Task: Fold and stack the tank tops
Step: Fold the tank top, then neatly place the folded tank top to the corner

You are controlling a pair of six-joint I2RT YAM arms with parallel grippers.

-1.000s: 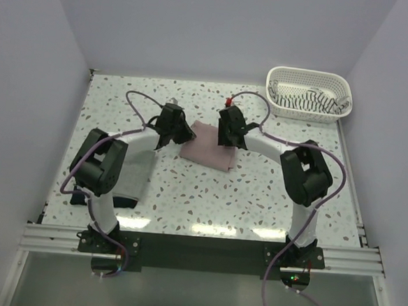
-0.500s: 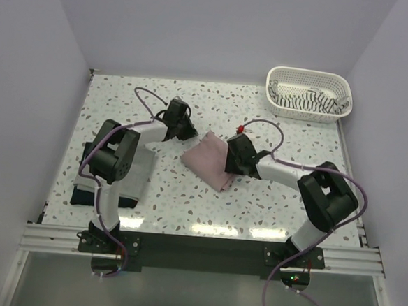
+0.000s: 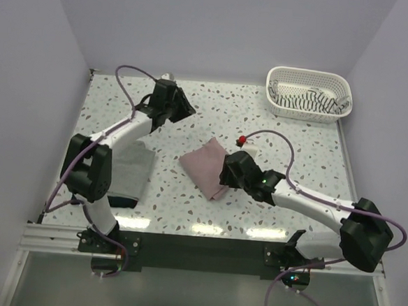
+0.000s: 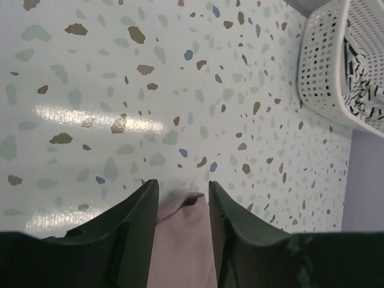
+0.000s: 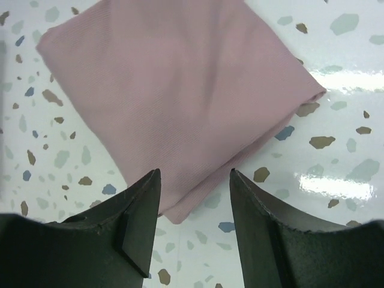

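Your folded pink tank top (image 3: 204, 167) lies mid-table on glossy speckled terrazzo (image 3: 275, 137). The right gripper (image 5: 195, 174) hangs over it and the left gripper (image 4: 183, 186) farther back, both spread and empty. The striped tank top (image 3: 307, 101) sits in the white basket (image 3: 310, 73) by the lilac walls (image 3: 213, 27).

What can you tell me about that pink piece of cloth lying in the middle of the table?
It is a dusty pink tank top of soft, matte cloth. It is folded into a flat, roughly four-sided packet whose surface is smooth with only faint creases. It lies cornerwise on the speckled table, near the middle. The right hand is over its near corner with the jaws apart and is not gripping it. Whether the fingers touch the cloth cannot be told.
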